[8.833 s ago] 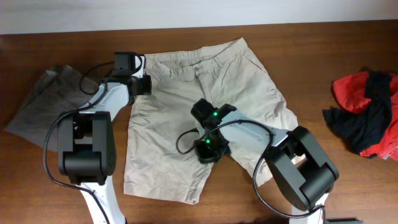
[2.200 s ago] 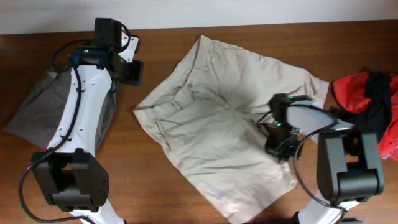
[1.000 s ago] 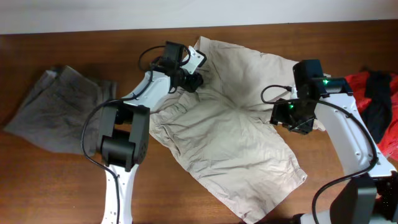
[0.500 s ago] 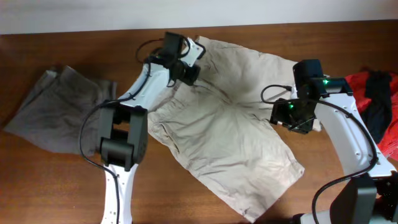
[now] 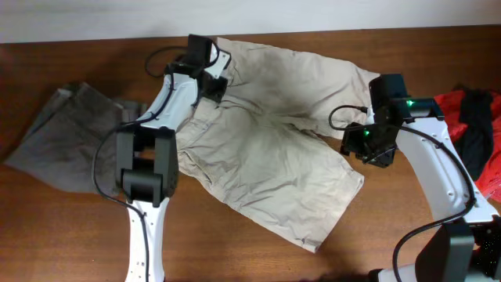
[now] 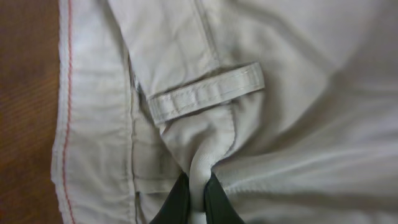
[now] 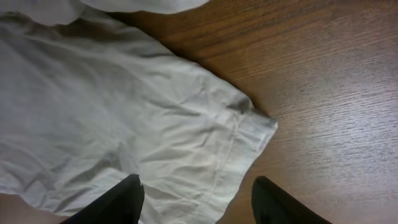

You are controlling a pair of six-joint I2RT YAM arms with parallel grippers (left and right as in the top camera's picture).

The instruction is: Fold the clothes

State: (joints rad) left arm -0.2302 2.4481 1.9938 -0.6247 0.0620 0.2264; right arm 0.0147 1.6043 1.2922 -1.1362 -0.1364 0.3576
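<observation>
Crumpled beige cotton shorts (image 5: pixel 266 149) lay spread diagonally across the centre of the wood-grain table (image 5: pixel 78 235), with the waistband at upper left and one wide leg trailing to lower centre. The left gripper (image 6: pixel 196 200) was pinched tight on a ridge of cloth just below a stitched belt loop (image 6: pixel 205 93). The right gripper (image 7: pixel 196 196) hung with jaws apart over a hemmed leg corner, holding nothing. One rumpled pair of grey shorts (image 5: pixel 63 141) sat at far left, and one red-and-black heap (image 5: pixel 470 133) at far right.

Rumpled beige shorts (image 5: pixel 266 149) lie spread diagonally; grey shorts (image 5: pixel 63 145) left, red-black garments (image 5: pixel 473 125) right.
</observation>
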